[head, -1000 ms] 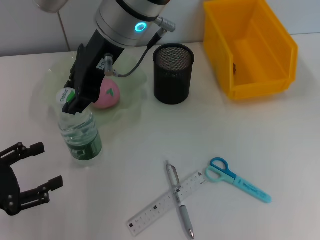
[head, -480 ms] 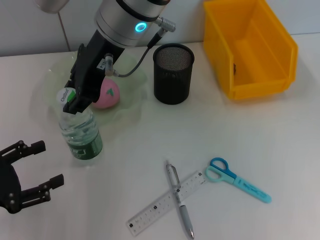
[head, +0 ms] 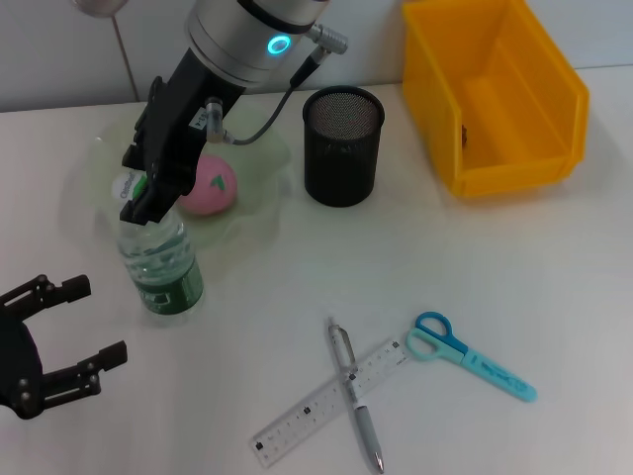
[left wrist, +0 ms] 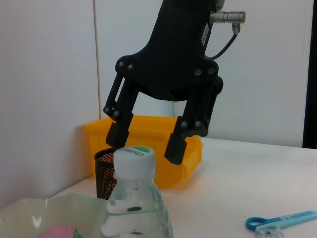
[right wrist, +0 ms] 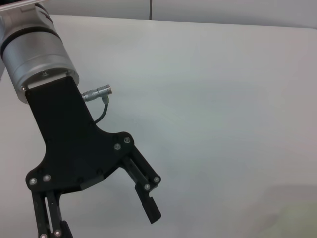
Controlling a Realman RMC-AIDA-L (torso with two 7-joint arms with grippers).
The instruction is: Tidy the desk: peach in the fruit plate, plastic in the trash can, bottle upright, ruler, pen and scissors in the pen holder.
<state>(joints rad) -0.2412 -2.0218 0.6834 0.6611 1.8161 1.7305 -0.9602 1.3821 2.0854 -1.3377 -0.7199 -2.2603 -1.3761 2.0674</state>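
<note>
Half the bottle (head: 161,265) cap behind right hand (head: 141,198).

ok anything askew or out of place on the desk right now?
Yes. The pen lies crossed over the ruler, with the scissors beside them, all loose on the desk rather than in the pen holder. The bottle stands upright.

A plain white worktop (head: 514,277) is filling most of the head view, taking soft, even light with only faint shadows. Behind its far edge a pale grey wall (head: 59,54) is rising, with a thin dark vertical seam (head: 125,54) running down it. In the left wrist view the wall panels (left wrist: 277,69) are standing white and bare.
</note>
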